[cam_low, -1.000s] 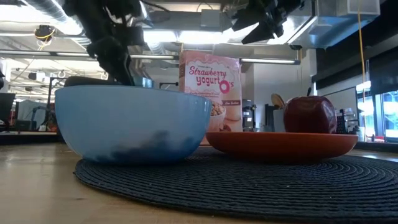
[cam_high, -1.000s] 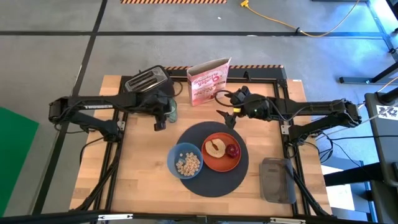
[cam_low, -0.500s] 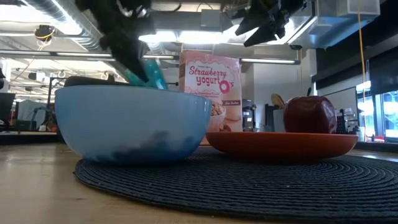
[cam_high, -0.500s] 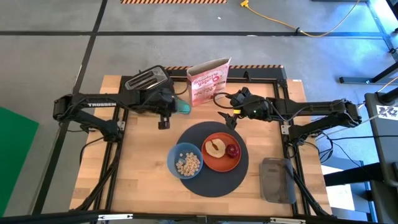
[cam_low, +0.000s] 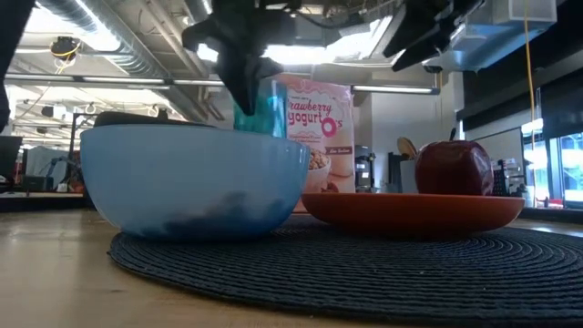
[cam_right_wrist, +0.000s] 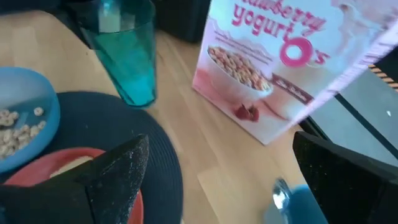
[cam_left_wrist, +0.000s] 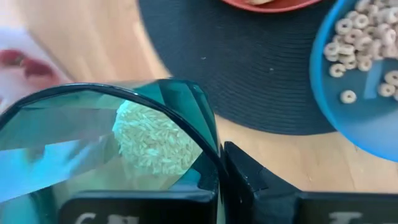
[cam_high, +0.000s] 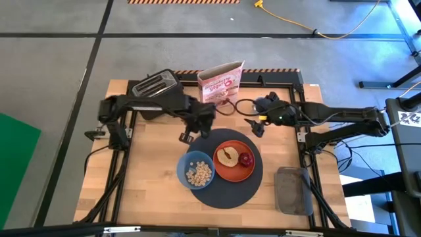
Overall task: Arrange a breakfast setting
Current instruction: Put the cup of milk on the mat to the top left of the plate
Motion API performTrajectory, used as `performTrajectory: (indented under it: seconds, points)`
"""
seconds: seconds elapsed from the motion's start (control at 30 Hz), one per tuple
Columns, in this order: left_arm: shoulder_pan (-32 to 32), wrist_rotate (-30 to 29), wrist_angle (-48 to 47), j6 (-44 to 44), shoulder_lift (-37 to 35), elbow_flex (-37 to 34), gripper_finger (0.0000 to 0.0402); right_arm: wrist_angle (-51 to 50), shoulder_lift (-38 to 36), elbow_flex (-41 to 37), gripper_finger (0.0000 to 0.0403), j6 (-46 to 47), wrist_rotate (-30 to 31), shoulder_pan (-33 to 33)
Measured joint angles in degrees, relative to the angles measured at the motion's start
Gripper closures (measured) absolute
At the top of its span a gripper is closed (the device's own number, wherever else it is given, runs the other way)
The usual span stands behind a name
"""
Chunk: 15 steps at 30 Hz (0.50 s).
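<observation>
My left gripper [cam_high: 199, 123] is shut on the pale-green glass [cam_right_wrist: 127, 50] beside the far left rim of the round dark-grey mat [cam_high: 220, 187]. The glass stands upright behind the bowl in the low view [cam_low: 261, 107]. On the mat sit the blue bowl [cam_high: 195, 170] with cereal rings and the orange plate [cam_high: 235, 171], which bears the toast slice [cam_high: 228, 155] and the small red apple [cam_high: 245, 158]. My right gripper [cam_high: 258, 125] is open and empty beyond the plate. The spoon [cam_right_wrist: 282, 193] stands in a blue cup under it. My left gripper holds the glass by its wall at the rim [cam_left_wrist: 208, 134], one finger inside the glass and one finger [cam_left_wrist: 249, 180] outside. The fingers come from above, pointing down. The glass hangs upright; I cannot tell whether its base touches the table.
A dark toaster [cam_high: 154, 85] stands at the far left and a pink cereal box [cam_high: 222, 85] at the far middle. A grey oblong object [cam_high: 293, 191] lies at the near right. Bare wood shows to the left of the mat.
My left gripper has carried the glass from beside the toaster toward the table's right edge and nearer, up to the mat's far left rim. The glass was tilted half a second ago and stands upright now. My right gripper has shifted a little toward the right edge.
</observation>
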Motion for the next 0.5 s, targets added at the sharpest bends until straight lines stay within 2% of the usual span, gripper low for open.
performTrajectory:
  seconds: [0.23, 0.5]
  points:
    - [-3.89, 2.16, -5.82, 4.90, 8.16, 9.71, 0.0396, -4.44, -3.54, 0.00, 0.0015, 0.16, 0.47, 0.00]
    - [-6.46, 5.56, -6.67, 7.65, 9.07, 10.34, 0.0394, -6.24, -4.82, 0.00, 0.0015, -0.26, 1.37, 0.00]
